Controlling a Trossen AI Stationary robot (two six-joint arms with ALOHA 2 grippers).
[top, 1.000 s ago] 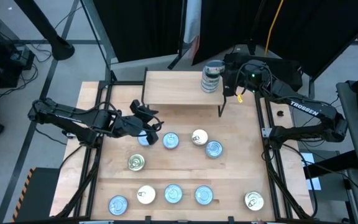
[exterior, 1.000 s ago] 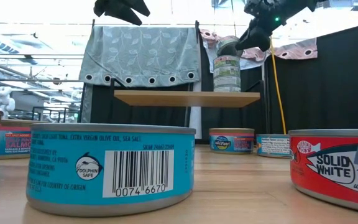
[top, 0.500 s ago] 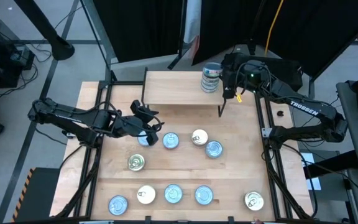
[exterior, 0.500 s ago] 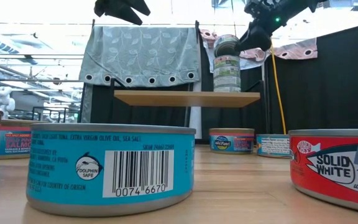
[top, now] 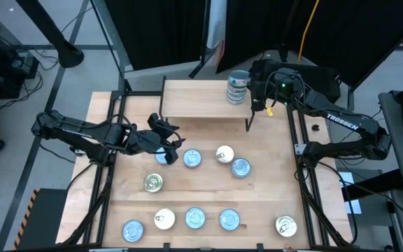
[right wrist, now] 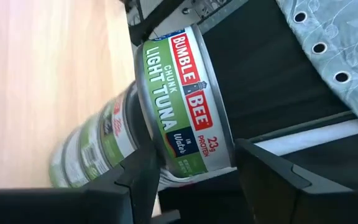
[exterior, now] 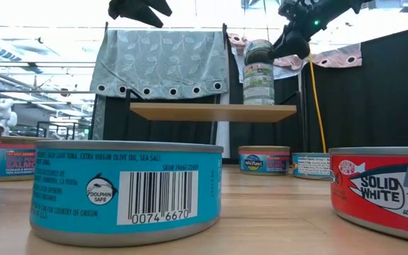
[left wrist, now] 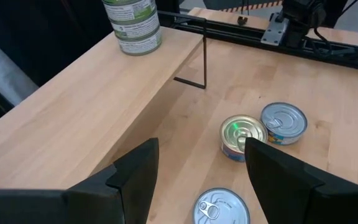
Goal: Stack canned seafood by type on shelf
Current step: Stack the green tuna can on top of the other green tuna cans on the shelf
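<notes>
My right gripper [top: 249, 89] [exterior: 286, 44] is shut on a green-sided tuna tin [right wrist: 179, 99] at the top of a stack of like tins [exterior: 258, 83] [left wrist: 132, 25]. The stack stands on the far right corner of the wooden shelf [top: 194, 98]. My left gripper [top: 173, 136] [left wrist: 201, 149] hangs open in the air above the table, left of the shelf's front edge, with nothing between its fingers. Several blue- and cream-lidded tins [top: 192, 158] [top: 224, 155] lie flat on the tabletop. My right gripper pinches the tin across its height at the edge nearest to it: one finger lies over the lid rim [right wrist: 232, 158], the other under the bottom [right wrist: 157, 174]. The fingers come nearly level from the table's right side. The tin sits slightly tilted on the stack's top [exterior: 258, 52].
More tins lie along the table's near edge [top: 195, 218] [top: 285, 225] and mid-left [top: 153, 183]; one shows under my left gripper [top: 163, 155]. In the low view, big tins [exterior: 126, 188] [exterior: 384, 188] stand close in front. The shelf's left half [left wrist: 86, 106] is bare wood.
</notes>
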